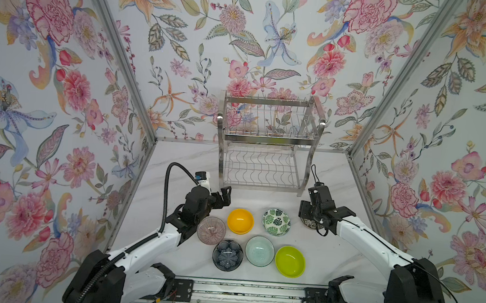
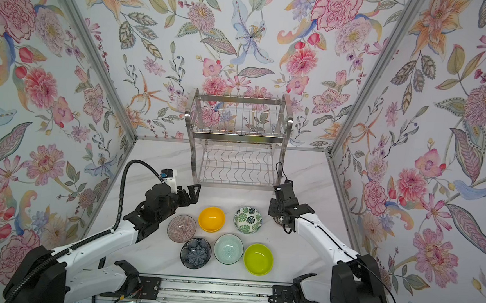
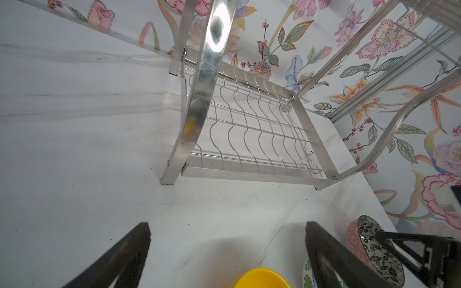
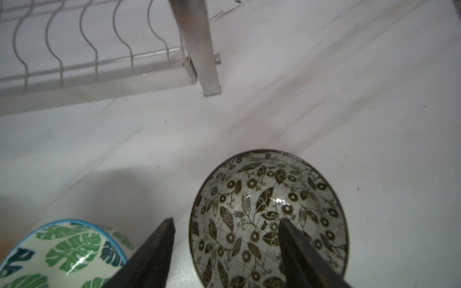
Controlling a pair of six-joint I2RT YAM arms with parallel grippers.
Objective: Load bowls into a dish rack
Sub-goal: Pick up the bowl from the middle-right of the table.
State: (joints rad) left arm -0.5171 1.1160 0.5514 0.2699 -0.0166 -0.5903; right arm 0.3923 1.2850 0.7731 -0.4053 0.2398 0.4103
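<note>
Bowls loaded: none. Dish rack (image 1: pixel 266 136) stands empty on both tiers at the back of the bench (image 1: pixel 176 168).

All seven bowls sit on the bench in front of the rack. Row nearer the rack:
- pink ribbed bowl (image 1: pixel 211 230)
- orange bowl (image 1: pixel 240 221)
- leaf-print bowl (image 1: pixel 276 222)
- black-and-white floral bowl (image 4: pixel 269 217), at the end by the rack's right leg

Row farther from the rack:
- dark blue flower-shaped bowl (image 1: pixel 227 255)
- mint bowl (image 1: pixel 259 251)
- lime bowl (image 1: pixel 290 261)

Right end effector (image 4: pixel 225 220) has its jaws parted above the floral bowl's left rim, not yet around it. No squeeze is visible, and the bowl rests on the bench.

Left end effector (image 3: pixel 227 224) is spread wide and empty, hanging between the rack's front left leg and the orange bowl.

Judgement: the task is at its very start. The first pick is being set up, and seven placements are left.
</note>
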